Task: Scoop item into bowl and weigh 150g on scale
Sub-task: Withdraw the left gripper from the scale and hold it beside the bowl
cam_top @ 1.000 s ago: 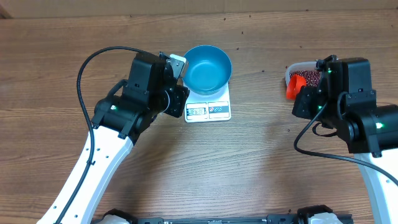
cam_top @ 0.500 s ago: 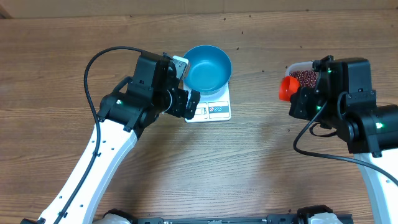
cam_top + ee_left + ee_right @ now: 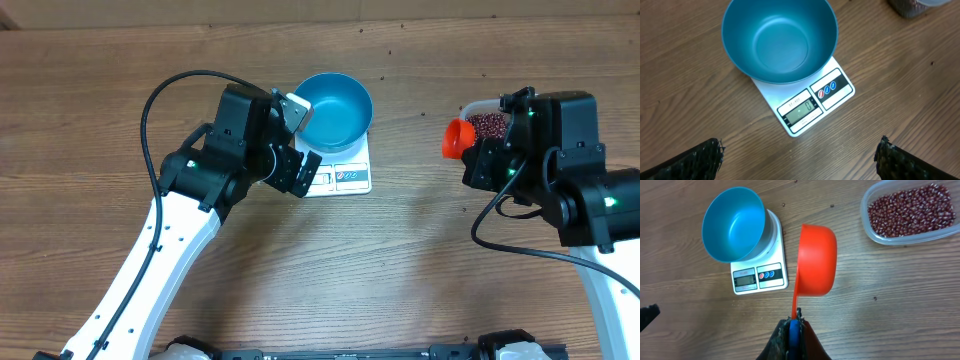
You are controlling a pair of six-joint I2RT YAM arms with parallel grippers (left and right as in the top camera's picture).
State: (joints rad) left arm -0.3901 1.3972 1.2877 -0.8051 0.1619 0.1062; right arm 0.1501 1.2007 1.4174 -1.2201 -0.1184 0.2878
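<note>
The blue bowl [image 3: 334, 107] [image 3: 780, 40] [image 3: 733, 224] stands empty on the white scale [image 3: 345, 178] [image 3: 812, 102] [image 3: 760, 276]. My left gripper [image 3: 303, 138] [image 3: 800, 160] hovers at the scale's left edge. It is open wide with nothing between its fingertips [image 3: 700, 157]. My right gripper [image 3: 796, 325] [image 3: 478, 150] is shut on the handle of an orange scoop [image 3: 816, 260] [image 3: 457, 139]. The scoop hangs over bare table between the scale and the tub, its hollow turned away. The item, red-brown beans [image 3: 910, 210] [image 3: 490, 123], lies in a clear tub.
The clear plastic tub [image 3: 875, 230] sits at the right, partly under my right arm in the overhead view. A few stray beans [image 3: 385, 50] dot the wooden table beyond the bowl. A black cable [image 3: 180, 85] loops over my left arm.
My left gripper has opened wide and let go of the bowl's rim. My right gripper has carried the orange scoop leftward, away from the tub.
</note>
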